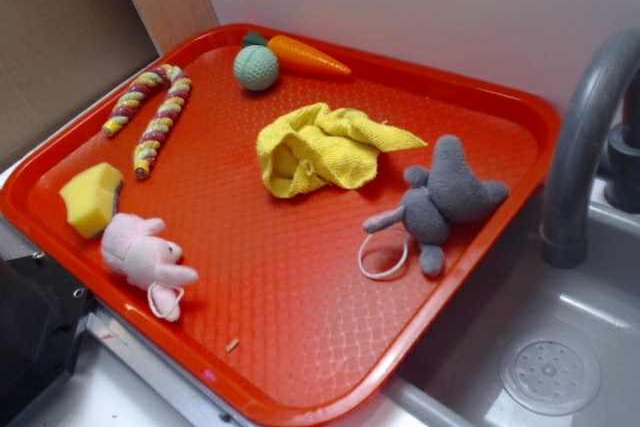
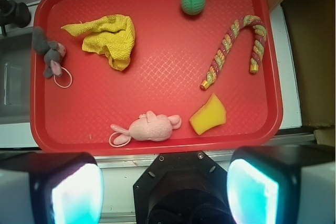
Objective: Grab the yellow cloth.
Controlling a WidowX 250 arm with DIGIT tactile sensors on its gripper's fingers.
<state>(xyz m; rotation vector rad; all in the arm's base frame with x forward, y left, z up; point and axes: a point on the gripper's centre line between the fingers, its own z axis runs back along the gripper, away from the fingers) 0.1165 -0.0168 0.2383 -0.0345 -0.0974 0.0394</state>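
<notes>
The yellow cloth [image 1: 315,152] lies crumpled on the red tray [image 1: 300,287], in its far middle part. In the wrist view the cloth [image 2: 107,38] is at the upper left of the tray [image 2: 173,77]. My gripper [image 2: 165,192] shows only in the wrist view. It hangs high above the tray's near edge, far from the cloth. It is open and empty, with its fingertips [image 2: 76,195] wide apart. It does not show in the exterior view.
On the tray are a grey plush mouse [image 1: 445,202], a pink plush bunny [image 1: 145,257], a yellow sponge [image 1: 92,197], a striped rope cane [image 1: 155,117], a carrot [image 1: 305,55] and a green ball [image 1: 256,67]. A sink [image 1: 560,347] and faucet [image 1: 585,137] stand to the right.
</notes>
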